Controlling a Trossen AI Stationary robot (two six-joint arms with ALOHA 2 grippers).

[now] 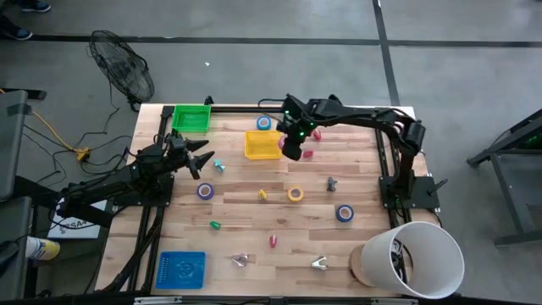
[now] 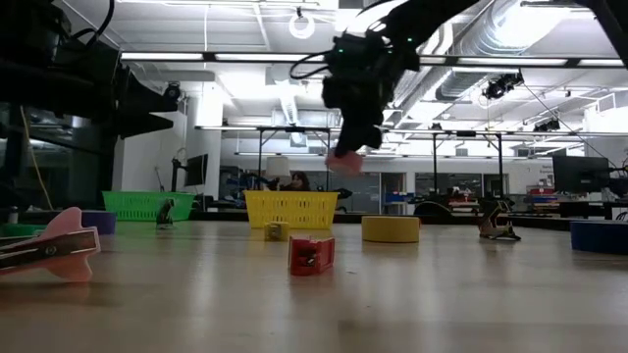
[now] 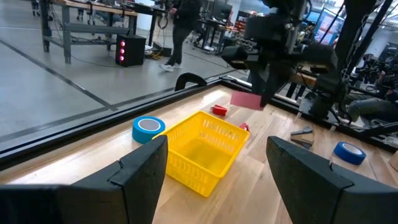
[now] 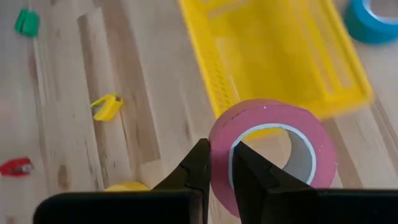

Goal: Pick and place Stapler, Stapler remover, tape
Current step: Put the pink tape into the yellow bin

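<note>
Right gripper [image 4: 217, 165], pinched shut on a pink tape ring's [image 4: 273, 155] wall, hangs beside the yellow mesh plastic basket's [image 4: 280, 56] three o'clock rim; centring over it before release looks wise. Left gripper [image 3: 211, 174] waits open.

The floor [image 1: 254, 21] is grey concrete, crossed by dark seam lines. In the high view a black fan [image 1: 123, 66] stands on it at about 10 o'clock from the table [image 1: 279, 229], with a yellow cable [image 1: 52, 131] trailing at 9 o'clock. A white bucket [image 1: 423, 258] sits at 5 o'clock, at the table's corner. A dark frame [image 1: 508, 157] stands on the floor at 3 o'clock. The low view shows a wide workshop: white ceiling [image 2: 235, 25] with strip lights [image 2: 196, 57], pale ducts [image 2: 510, 39] at 1 o'clock, benches and monitors [image 2: 579, 175] far back, possibly a seated person [image 2: 294, 181] among them, too small to be sure.
</note>
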